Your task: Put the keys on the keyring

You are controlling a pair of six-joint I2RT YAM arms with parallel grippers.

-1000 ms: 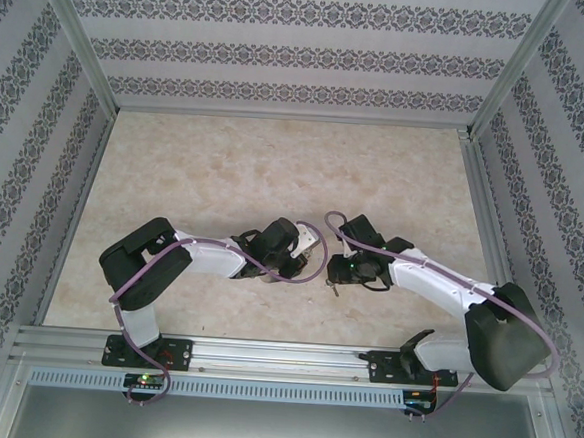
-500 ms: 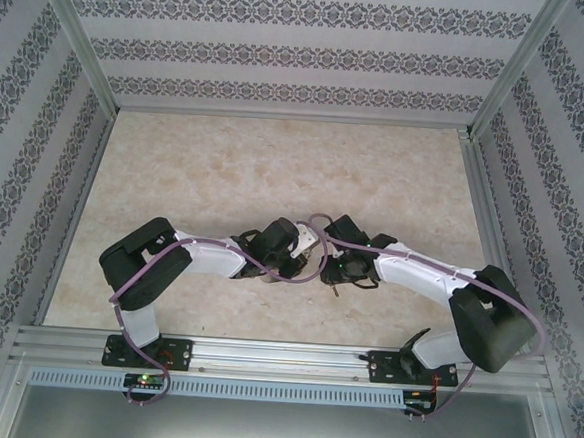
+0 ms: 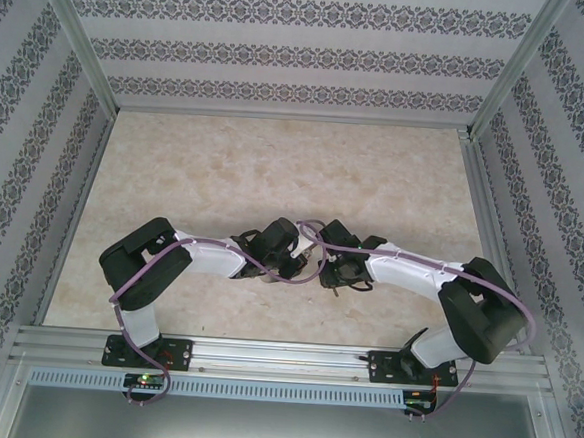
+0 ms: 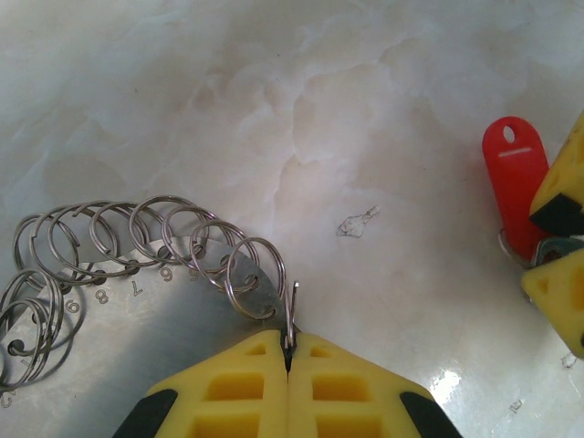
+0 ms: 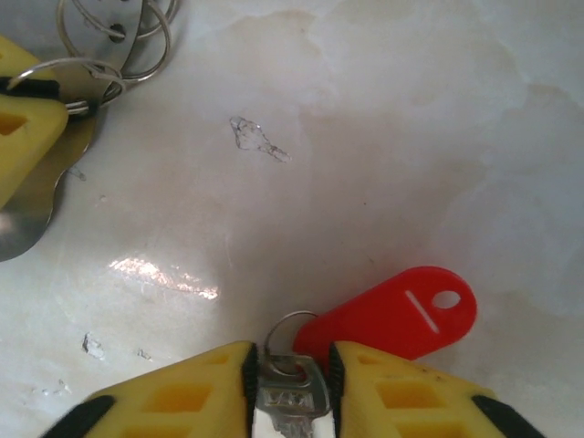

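Now: your two arms meet over the marbled beige tabletop (image 3: 276,168), around its middle and toward the near side.
Left gripper (image 4: 287,351): its yellow fingers are pressed together on a thin wire loop at the rim of the large grey metal keyring (image 4: 128,274). That hoop is fringed with small silvery split rings, and the rest of it lies flat on the table beside the fingers.
Right gripper (image 5: 290,370): it is closing around, but not yet gripping, the silvery metal end of the small key with the bright red plastic head (image 5: 392,315). I cannot tell whether the red part touches the table.
Gap: the key sits to the right of the ring, near it but apart. Nothing is threaded yet.
Risk, slip: your left hold is only a sliver of wire at the very fingertips. A sideways push from the key could twist it free.
Risk, miss: the loop's opening is too fine to make out. If you come in off line, the key may ride over the wire.
Risk, collision: both sets of fingertips crowd one spot, so a hurried approach could knock them together and shift the hoop.
Risk, snag: the neighbouring split rings stand close together, so the key could catch the wrong one.
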